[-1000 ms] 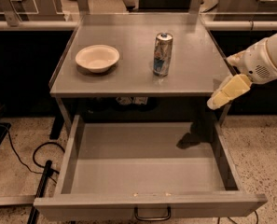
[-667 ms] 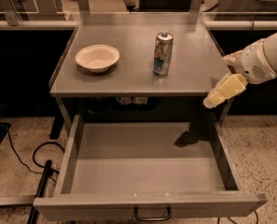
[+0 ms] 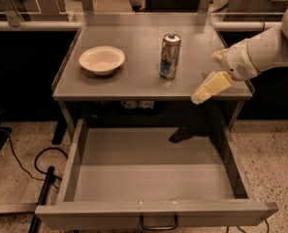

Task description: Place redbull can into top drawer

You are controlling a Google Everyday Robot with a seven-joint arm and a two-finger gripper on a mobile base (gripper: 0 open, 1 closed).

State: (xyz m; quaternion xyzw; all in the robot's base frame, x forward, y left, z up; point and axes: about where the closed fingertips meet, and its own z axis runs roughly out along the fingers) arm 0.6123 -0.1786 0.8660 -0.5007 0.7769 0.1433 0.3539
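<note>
The redbull can [image 3: 169, 56] stands upright on the grey tabletop [image 3: 134, 38], right of centre. The top drawer [image 3: 158, 210] is pulled out below the table, its inside bare, with a dark loop handle [image 3: 158, 224] on its front. My gripper [image 3: 202, 93], cream-coloured on a white arm [image 3: 264, 50], hangs over the table's front right edge. It is to the right of the can and a little nearer than it, not touching it, and it holds nothing.
A shallow cream bowl [image 3: 102, 59] sits on the left of the tabletop. Black cables [image 3: 24, 171] and a dark pole lie on the speckled floor at the drawer's left. Railings and table posts stand behind the table.
My gripper and arm have moved left, closer to the can. The can, bowl and drawer have not moved.
</note>
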